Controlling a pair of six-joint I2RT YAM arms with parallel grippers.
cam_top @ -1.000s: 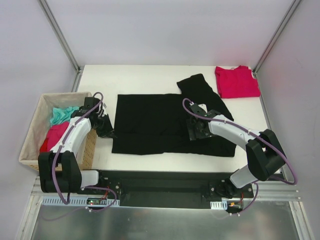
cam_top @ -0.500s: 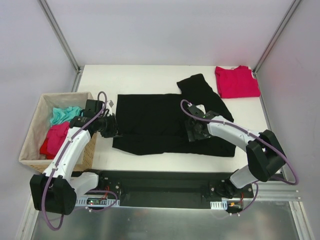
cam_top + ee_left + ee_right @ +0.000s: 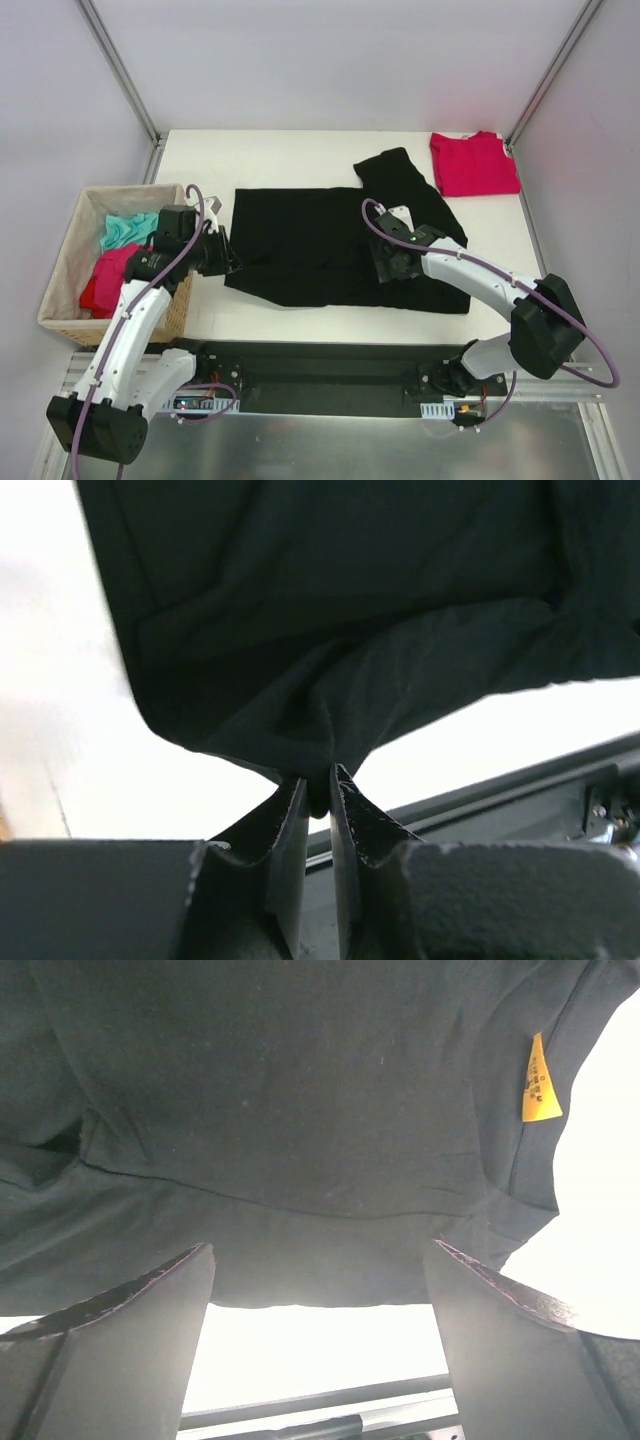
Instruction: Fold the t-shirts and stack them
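Note:
A large black t-shirt (image 3: 310,245) lies spread across the middle of the table, one sleeve (image 3: 395,172) reaching toward the far side. My left gripper (image 3: 228,264) is at its near left corner, shut on a pinch of the black cloth (image 3: 318,780), which hangs gathered above the table (image 3: 60,740). My right gripper (image 3: 388,264) hovers open over the shirt's right half, its fingers (image 3: 130,1310) wide apart just above the near hem (image 3: 320,1295). A yellow tag (image 3: 538,1093) shows on the cloth. A crimson-red t-shirt (image 3: 473,163) lies folded at the far right corner.
A woven tan basket (image 3: 62,290) stands off the table's left edge, holding teal (image 3: 128,230) and red (image 3: 108,272) clothes. Metal frame posts (image 3: 120,70) rise at the far corners. A dark rail (image 3: 320,365) runs along the near edge.
My left arm has risen and swung inward, drawing the shirt's near left corner off the table. The right gripper has barely shifted and stays open.

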